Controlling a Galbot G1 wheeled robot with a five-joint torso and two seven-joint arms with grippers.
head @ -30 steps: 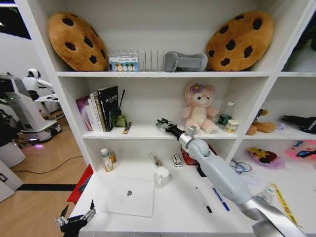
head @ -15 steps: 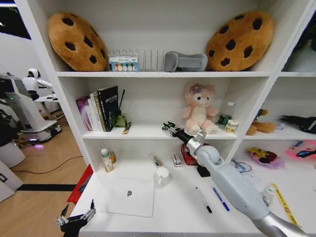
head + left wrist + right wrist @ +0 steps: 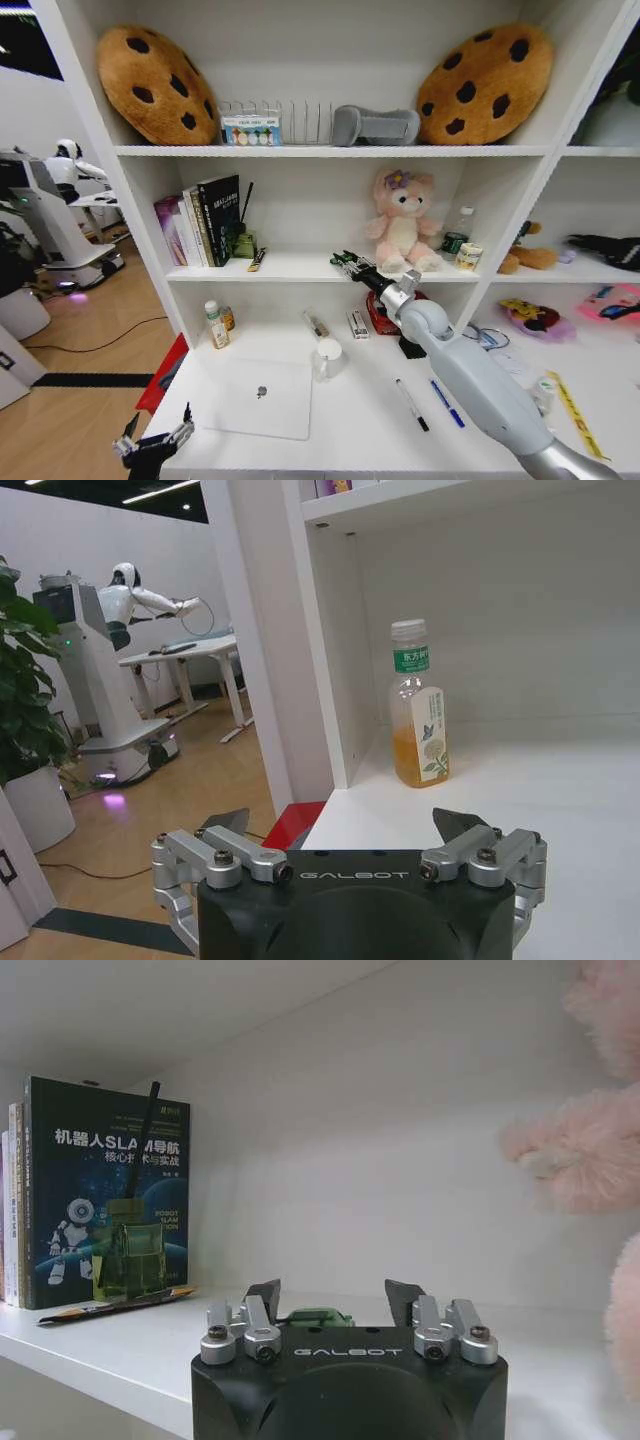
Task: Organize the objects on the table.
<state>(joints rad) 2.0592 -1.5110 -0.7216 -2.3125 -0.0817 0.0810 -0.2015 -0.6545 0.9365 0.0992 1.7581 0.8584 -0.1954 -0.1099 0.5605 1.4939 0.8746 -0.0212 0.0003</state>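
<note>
Right tool (image 3: 331,1305) on shelf, jaws apart, green toy car (image 3: 316,1316) between, ungripped. Left tool (image 3: 345,842) open, empty, idle. Risk: pink bear (image 3: 600,1160) alongside gets nudged.

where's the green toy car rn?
On the middle shelf: in the right wrist view the green toy car sits between the right tool's open fingers, left of the pink plush bear.

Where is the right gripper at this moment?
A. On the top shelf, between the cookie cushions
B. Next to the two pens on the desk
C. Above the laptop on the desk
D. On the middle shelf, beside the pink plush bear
D: the right gripper reaches onto the middle shelf, just left of the pink plush bear, with a small green toy car between its open fingers.
</note>
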